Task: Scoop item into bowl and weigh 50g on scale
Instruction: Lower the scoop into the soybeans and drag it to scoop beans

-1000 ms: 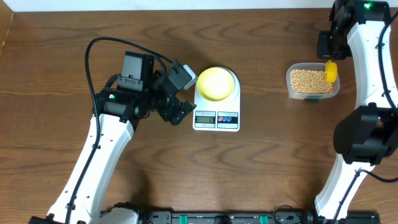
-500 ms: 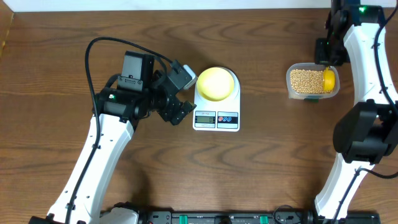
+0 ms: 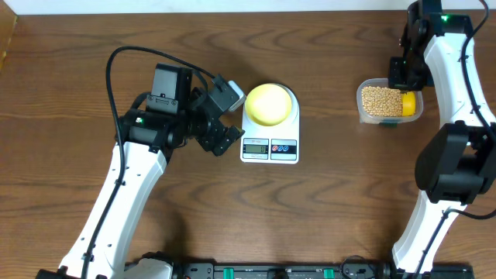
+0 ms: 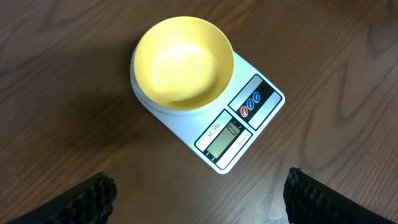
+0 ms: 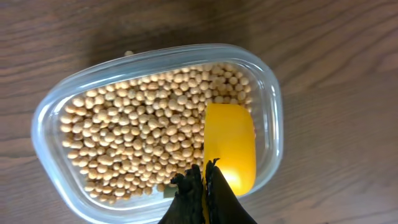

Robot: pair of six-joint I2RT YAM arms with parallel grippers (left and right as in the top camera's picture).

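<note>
Bowl sat on the scale platform, pale yellow, empty. Scale was near the middle of the table, LCD and three buttons on the edge toward the robot; digits too small to read. Left gripper was just left of the scale, jaws spread wide, holding nothing. Its wrist view showed both fingertips at the bottom corners with bare wood between them, scale and bowl beyond. Beans were in the clear tub, well to the right of the scale, by the right arm. One stray bean lay on the wood just outside the tub's far rim. Right gripper was over the tub, jaws pinched together on the near end of the yellow scoop. Scoop was inside the tub along its right side, front edge touching the beans. Scoop's visible face showed plain yellow.
</note>
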